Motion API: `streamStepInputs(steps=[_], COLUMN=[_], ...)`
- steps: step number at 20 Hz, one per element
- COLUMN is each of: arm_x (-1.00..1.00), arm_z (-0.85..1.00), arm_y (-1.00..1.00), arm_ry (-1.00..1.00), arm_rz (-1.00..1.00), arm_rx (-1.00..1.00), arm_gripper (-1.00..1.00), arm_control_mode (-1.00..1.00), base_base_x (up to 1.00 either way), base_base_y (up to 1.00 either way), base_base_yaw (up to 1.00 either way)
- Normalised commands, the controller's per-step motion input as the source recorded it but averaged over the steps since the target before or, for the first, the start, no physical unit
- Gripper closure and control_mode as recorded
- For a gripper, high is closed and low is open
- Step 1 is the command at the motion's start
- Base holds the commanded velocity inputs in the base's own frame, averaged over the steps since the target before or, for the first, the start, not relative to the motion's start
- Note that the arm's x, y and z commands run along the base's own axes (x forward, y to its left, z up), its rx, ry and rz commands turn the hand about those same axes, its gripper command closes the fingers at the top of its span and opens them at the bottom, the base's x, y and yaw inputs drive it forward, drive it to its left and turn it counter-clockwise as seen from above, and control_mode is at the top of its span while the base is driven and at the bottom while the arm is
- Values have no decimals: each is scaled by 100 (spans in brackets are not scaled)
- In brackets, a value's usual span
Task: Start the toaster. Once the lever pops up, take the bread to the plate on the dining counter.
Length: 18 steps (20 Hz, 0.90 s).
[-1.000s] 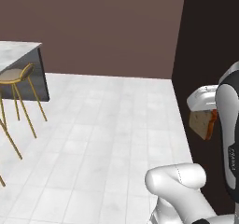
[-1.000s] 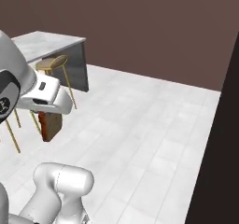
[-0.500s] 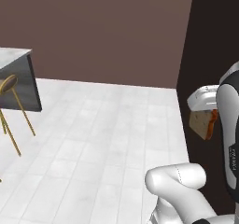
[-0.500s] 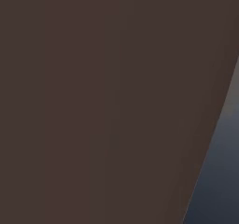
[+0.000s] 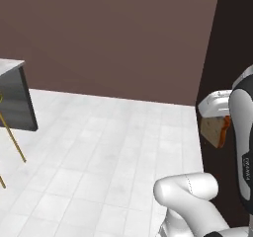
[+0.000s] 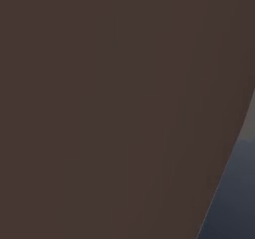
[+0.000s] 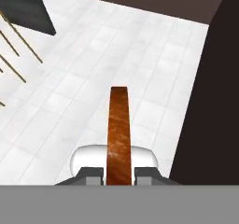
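Brown and edge-on, the bread (image 7: 119, 132) stands at your six o'clock in the hand view as a narrow upright strip with a mottled reddish crust, and you can see the gripper (image 7: 119, 173) clamped on its lower end, a dark finger pressed to each face. From the left base view you get the same slice (image 5: 216, 131) at about three o'clock, tan on its broad face with a darker rim, hanging under the pale hand and partly hidden by your own white arm. Below it lies a floor (image 5: 99, 152) of large pale grey-white tiles, smooth and faintly veined, with thin seams. Behind that, a flat matte brown wall (image 5: 108, 38) runs across twelve o'clock, and a darker, near-black panel (image 5: 230, 43) stands upright toward two o'clock, just beside the bread; in the hand view it shows as a dark edge (image 7: 210, 101) at three o'clock, close to the slice. At nine o'clock in the left base view you have the end of the dining counter (image 5: 15, 98), a pale top over a dark slab base, with thin yellow stool legs (image 5: 14, 141) slanting down in front of it. The right base view gives you a dull brown surface (image 6: 109, 103) pressed near the lens, with a bluish-grey wedge at five o'clock that you cannot identify.
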Motion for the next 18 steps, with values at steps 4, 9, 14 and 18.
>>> streamStepInputs(steps=[4,9,14,18], arm_x=[0,0,0,0], arm_z=[0,0,0,0], arm_y=[0,0,0,0], arm_ry=[0,0,0,0], arm_rz=[0,0,0,0], arm_rx=[0,0,0,0], arm_gripper=[100,100,100,100], arm_control_mode=[100,100,100,100], base_base_x=[97,100,100,100], base_base_y=[-69,-68,-65,-69], base_base_yaw=[14,15,15,16])
